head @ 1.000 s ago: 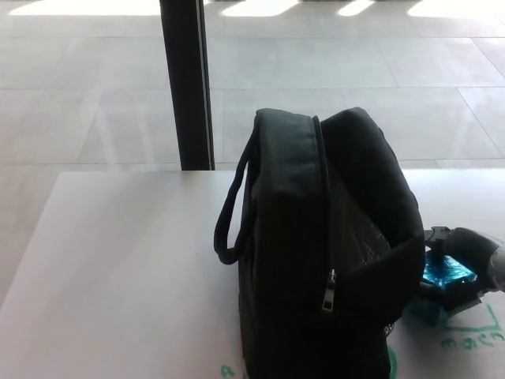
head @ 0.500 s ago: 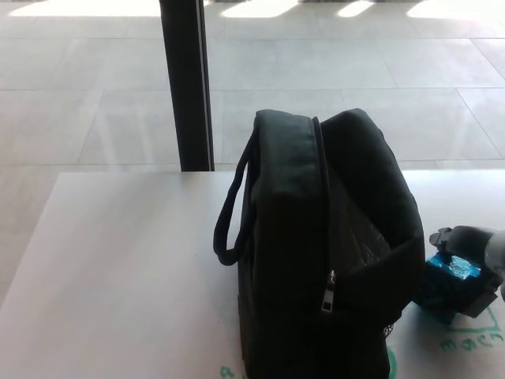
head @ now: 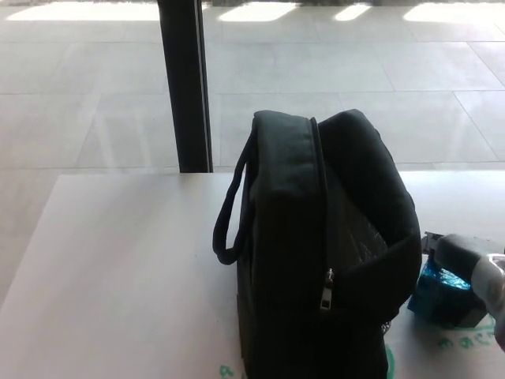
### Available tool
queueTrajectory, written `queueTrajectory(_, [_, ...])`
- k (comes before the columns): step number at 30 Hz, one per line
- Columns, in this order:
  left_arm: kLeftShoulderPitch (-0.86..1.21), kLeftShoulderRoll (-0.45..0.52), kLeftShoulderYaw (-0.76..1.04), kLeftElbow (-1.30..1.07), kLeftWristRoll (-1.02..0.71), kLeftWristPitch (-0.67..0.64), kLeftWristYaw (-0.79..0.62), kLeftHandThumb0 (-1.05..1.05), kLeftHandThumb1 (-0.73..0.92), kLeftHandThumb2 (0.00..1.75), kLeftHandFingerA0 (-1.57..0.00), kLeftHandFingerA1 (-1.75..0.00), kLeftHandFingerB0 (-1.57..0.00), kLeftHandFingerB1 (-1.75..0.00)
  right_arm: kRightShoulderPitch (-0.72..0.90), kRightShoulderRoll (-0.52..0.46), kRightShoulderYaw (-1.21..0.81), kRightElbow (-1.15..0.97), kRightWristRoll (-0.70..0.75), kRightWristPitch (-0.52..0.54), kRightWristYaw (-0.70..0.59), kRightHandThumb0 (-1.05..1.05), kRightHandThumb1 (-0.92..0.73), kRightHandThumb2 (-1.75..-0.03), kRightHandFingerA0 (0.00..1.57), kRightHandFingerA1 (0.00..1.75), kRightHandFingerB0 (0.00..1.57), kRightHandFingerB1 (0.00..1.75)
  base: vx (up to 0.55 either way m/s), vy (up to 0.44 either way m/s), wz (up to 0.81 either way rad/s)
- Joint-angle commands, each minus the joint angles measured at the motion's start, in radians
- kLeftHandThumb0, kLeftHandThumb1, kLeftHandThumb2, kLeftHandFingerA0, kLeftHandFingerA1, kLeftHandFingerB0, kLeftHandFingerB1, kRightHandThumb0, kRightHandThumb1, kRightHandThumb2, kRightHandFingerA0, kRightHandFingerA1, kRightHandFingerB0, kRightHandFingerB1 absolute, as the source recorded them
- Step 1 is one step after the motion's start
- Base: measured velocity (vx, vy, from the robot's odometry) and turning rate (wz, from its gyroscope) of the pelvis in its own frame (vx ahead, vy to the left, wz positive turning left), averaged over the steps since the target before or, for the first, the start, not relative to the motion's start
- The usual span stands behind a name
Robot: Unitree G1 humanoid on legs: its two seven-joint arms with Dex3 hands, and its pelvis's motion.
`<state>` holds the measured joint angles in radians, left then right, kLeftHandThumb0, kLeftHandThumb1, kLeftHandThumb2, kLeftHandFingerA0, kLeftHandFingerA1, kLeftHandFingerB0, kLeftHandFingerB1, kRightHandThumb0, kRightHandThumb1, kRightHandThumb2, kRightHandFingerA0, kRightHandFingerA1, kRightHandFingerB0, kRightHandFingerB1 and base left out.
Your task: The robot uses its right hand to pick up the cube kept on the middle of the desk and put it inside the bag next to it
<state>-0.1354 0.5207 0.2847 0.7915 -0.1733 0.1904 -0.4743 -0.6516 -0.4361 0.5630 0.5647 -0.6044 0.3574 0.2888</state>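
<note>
A shiny blue cube (head: 440, 290) sits on the white desk (head: 118, 276), just right of the black bag (head: 323, 253). The bag stands upright in the middle of the desk with its top zip open and a carry handle (head: 229, 213) on its left side. My right hand (head: 472, 264) comes in from the right edge and rests over the cube's top right corner, touching it. Most of the hand is cut off by the frame and its grip on the cube is hidden. My left hand does not show.
A black pillar (head: 186, 83) stands behind the desk's far edge, with a tiled floor (head: 355, 71) beyond it. Green marker lines (head: 473, 341) are drawn on the desk near the cube. The bag's open mouth faces up, left of the cube.
My right hand has moved down and slightly to the left over the cube. The cube stays next to the bag. The camera has tilted slightly.
</note>
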Motion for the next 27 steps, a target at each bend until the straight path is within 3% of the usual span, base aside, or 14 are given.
queueTrajectory(1, [0.008, 0.025, -0.001, -0.003, 0.005, 0.008, -0.003, -0.77, 0.68, 0.6, -0.33, -0.55, -0.32, -0.44, 0.082, 0.005, 0.069, 0.045, -0.083, -0.06, -0.063, -0.32, -0.8, -0.64, 0.68, 1.16, 0.6, 0.49, 0.0, 0.0, 0.0])
queueTrajectory(2, [0.007, 0.025, 0.002, 0.001, 0.0, 0.009, -0.009, -0.77, 0.67, 0.6, -0.33, -0.56, -0.31, -0.45, 0.083, 0.007, 0.067, 0.053, -0.085, -0.045, -0.059, -0.33, -0.82, -0.66, 0.66, 1.39, 0.63, 0.55, 0.0, 0.0, 0.0])
queueTrajectory(7, [0.014, 0.014, 0.025, 0.001, -0.016, 0.02, 0.017, -0.76, 0.62, 0.59, -0.37, -0.59, -0.34, -0.46, 0.134, -0.025, 0.026, 0.045, -0.073, -0.139, -0.157, -0.3, -0.8, -0.73, 0.79, 1.3, 0.64, 0.54, 0.0, 0.0, 0.0])
queueTrajectory(8, [0.014, 0.018, 0.02, 0.006, -0.011, 0.02, 0.008, -0.78, 0.49, 0.96, -0.32, -0.62, -0.18, -0.49, 0.146, -0.034, 0.016, 0.04, -0.073, -0.162, -0.176, -0.29, -0.78, -0.75, 0.78, 1.36, 0.64, 0.53, 0.0, 0.0, 0.0])
queueTrajectory(10, [0.03, 0.016, 0.013, -0.007, 0.003, -0.009, 0.016, -0.76, 0.66, 0.6, -0.37, -0.57, -0.32, -0.45, 0.156, -0.05, 0.0, 0.04, -0.068, -0.199, -0.198, -0.29, -0.77, -0.78, 0.8, 1.41, 0.66, 0.54, 0.0, 0.0, 0.0])
queueTrajectory(12, [0.029, 0.003, 0.035, -0.008, -0.016, -0.005, 0.032, -0.72, 0.43, 0.93, -0.39, -0.66, -0.24, -0.53, 0.163, -0.071, -0.017, 0.038, -0.067, -0.247, -0.221, -0.28, -0.75, -0.81, 0.81, 1.49, 0.68, 0.57, 0.0, 0.0, 0.0])
queueTrajectory(15, [0.034, 0.002, 0.039, -0.01, -0.014, -0.007, 0.029, -0.73, 0.44, 0.94, -0.38, -0.65, -0.24, -0.53, 0.167, -0.08, -0.033, 0.038, -0.065, -0.274, -0.229, -0.3, -0.77, -0.75, 0.78, 1.38, 0.69, 0.55, 0.0, 0.0, 0.0])
queueTrajectory(16, [0.034, 0.005, 0.035, -0.009, -0.009, -0.004, 0.028, -0.75, 0.64, 0.61, -0.34, -0.57, -0.32, -0.47, 0.167, -0.082, -0.039, 0.039, -0.065, -0.278, -0.23, -0.3, -0.78, -0.77, 0.79, 1.35, 0.72, 0.57, 0.0, 0.0, 0.0])
queueTrajectory(20, [0.038, 0.019, 0.009, 0.006, 0.016, -0.024, 0.01, -0.77, 0.68, 0.6, -0.34, -0.56, -0.31, -0.44, 0.176, -0.083, -0.08, 0.046, -0.049, -0.327, -0.28, -0.3, -0.74, -0.79, 0.83, 1.54, 0.75, 0.66, 0.0, 0.0, 0.0])
queueTrajectory(21, [0.035, 0.019, 0.009, 0.009, 0.011, -0.012, 0.01, -0.76, 0.5, 0.98, -0.32, -0.61, -0.17, -0.49, 0.176, -0.081, -0.093, 0.053, -0.047, -0.341, -0.301, -0.29, -0.74, -0.78, 0.84, 1.56, 0.7, 0.58, 0.0, 0.0, 0.0])
queueTrajectory(22, [0.034, 0.015, 0.018, 0.012, 0.003, -0.011, 0.017, -0.75, 0.65, 0.59, -0.36, -0.57, -0.32, -0.44, 0.176, -0.08, -0.104, 0.056, -0.043, -0.353, -0.314, -0.28, -0.73, -0.78, 0.84, 1.47, 0.7, 0.59, 0.0, 0.0, 0.0])
queueTrajectory(23, [0.034, 0.015, 0.021, 0.016, -0.001, 0.004, 0.02, -0.78, 0.49, 0.96, -0.33, -0.62, -0.19, -0.49, 0.178, -0.077, -0.126, 0.061, -0.032, -0.383, -0.347, -0.26, -0.68, -0.82, 0.85, 1.54, 0.78, 0.68, 0.0, 0.0, 0.0])
queueTrajectory(24, [0.034, 0.015, 0.02, 0.018, 0.0, -0.002, 0.018, -0.74, 0.48, 0.96, -0.33, -0.62, -0.19, -0.5, 0.177, -0.08, -0.141, 0.053, -0.027, -0.393, -0.352, -0.26, -0.69, -0.82, 0.82, 1.64, 0.71, 1.17, 0.0, 0.0, 0.0])
queueTrajectory(27, [0.051, 0.016, 0.016, 0.001, 0.008, -0.015, 0.023, -0.76, 0.66, 0.59, -0.36, -0.56, -0.36, -0.46, 0.168, -0.075, -0.194, 0.043, -0.011, -0.407, -0.376, -0.23, -0.67, -0.89, 0.82, 1.73, 0.7, 1.55, 0.0, 0.0, 0.0])
